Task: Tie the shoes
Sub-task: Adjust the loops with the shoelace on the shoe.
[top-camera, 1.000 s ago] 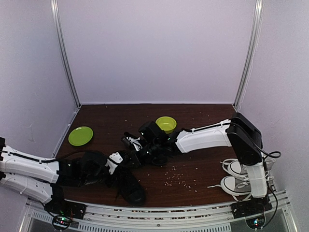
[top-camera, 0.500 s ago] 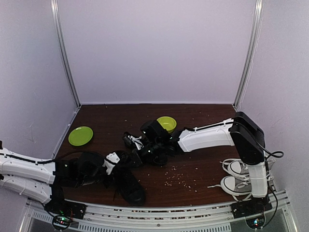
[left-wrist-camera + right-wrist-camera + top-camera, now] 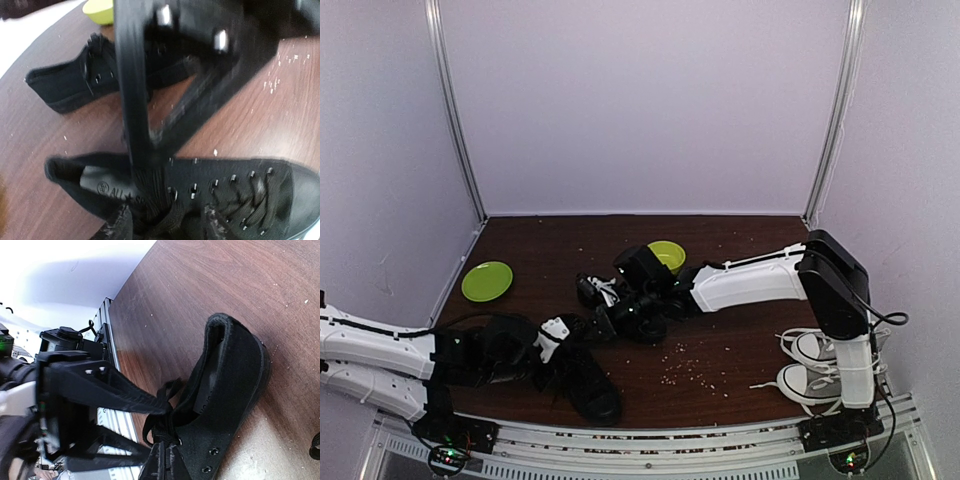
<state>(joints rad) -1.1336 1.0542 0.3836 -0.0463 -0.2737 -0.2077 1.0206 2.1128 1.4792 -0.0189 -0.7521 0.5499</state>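
Dark wooden worktop [image 3: 740, 330] seen from above. The first black shoe [image 3: 588, 385] lies close to the front edge, left of centre. The second black shoe [image 3: 65, 85] lies near the middle of the worktop, just in front of a green bowl [image 3: 666, 256]. The left gripper [image 3: 146, 150] sits at the first shoe's tongue and laces; blur hides how wide its jaws stand. The right gripper [image 3: 620, 318], jaws closed, reaches low over the middle of the worktop; whether it pinches a lace cannot be made out. A green plate [image 3: 487, 281] sits by the left edge, and grey-and-white sneakers [image 3: 810, 365] in the front right corner
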